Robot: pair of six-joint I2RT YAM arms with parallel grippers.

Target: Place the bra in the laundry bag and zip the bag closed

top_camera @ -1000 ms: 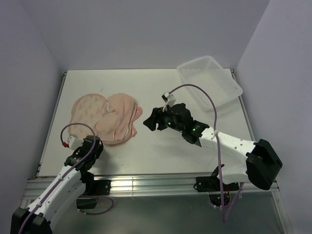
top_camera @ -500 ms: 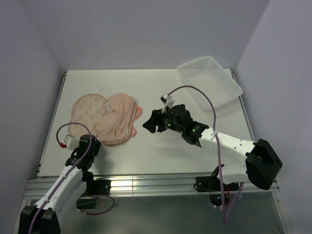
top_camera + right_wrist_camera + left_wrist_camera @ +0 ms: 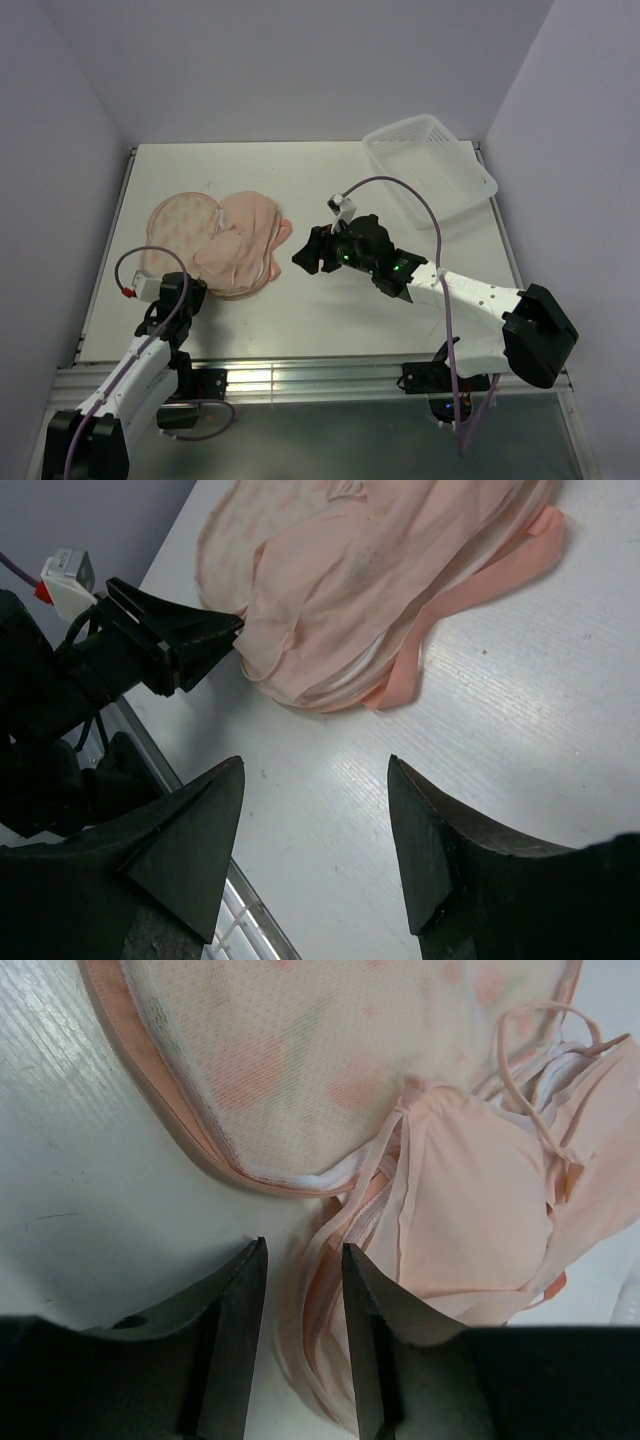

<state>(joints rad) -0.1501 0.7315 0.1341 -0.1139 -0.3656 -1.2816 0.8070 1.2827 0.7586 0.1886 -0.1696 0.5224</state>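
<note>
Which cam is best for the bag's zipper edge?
Left wrist: bag mesh and pink edge fill the upper frame, close up. Top shows the bag small, bra overlapping its right side. Right wrist: mostly bra, bag unclear.

The left arm reaches forward from its base, folded low. The left hand point(image 3: 190, 292) points away, its fingers point(image 3: 240, 1300) parted by a narrow gap. The right arm stretches leftward; the right hand point(image 3: 308, 250) has its fingers point(image 3: 190, 830) spread wide, holding nothing.
</note>
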